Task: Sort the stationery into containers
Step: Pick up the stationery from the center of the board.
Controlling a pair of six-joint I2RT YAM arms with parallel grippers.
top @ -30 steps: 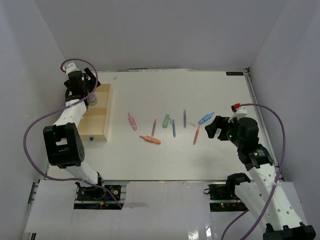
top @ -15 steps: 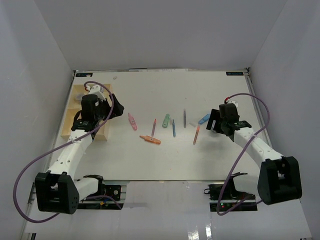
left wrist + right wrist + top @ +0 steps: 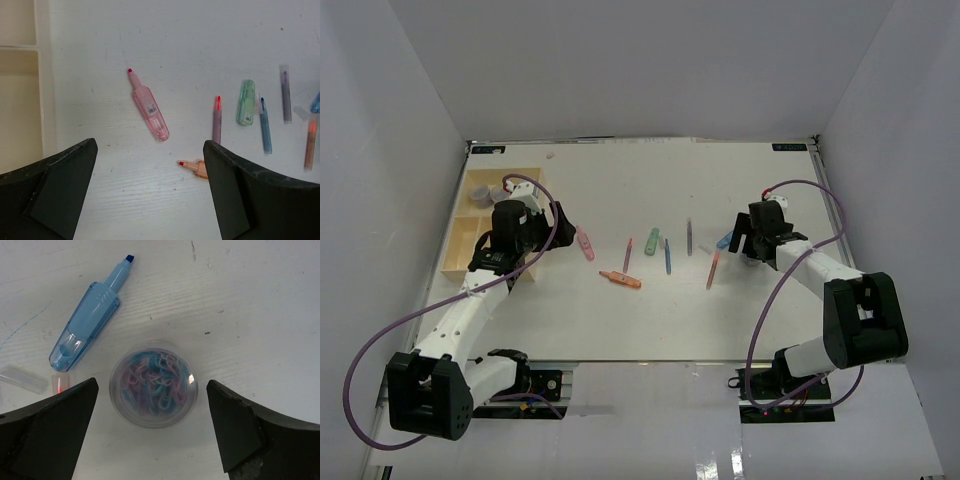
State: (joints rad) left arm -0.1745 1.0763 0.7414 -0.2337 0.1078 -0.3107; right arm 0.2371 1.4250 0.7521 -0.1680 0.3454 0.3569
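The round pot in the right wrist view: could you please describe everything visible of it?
A squat round pot of clear plastic, seen from above, upright on the white table. Inside show tangled loops in blue, pink and purple, likely paper clips. The right gripper hangs over it, jaws open on either side, not touching. A blue highlighter lies close by, apart.

Left claw (image 3: 150, 150) spread wide above the white surface (image 3: 150, 40) — a pink marker (image 3: 150, 107) lies just ahead of the gap, tray (image 3: 45, 100) at left, green marker (image 3: 245, 102) further right.
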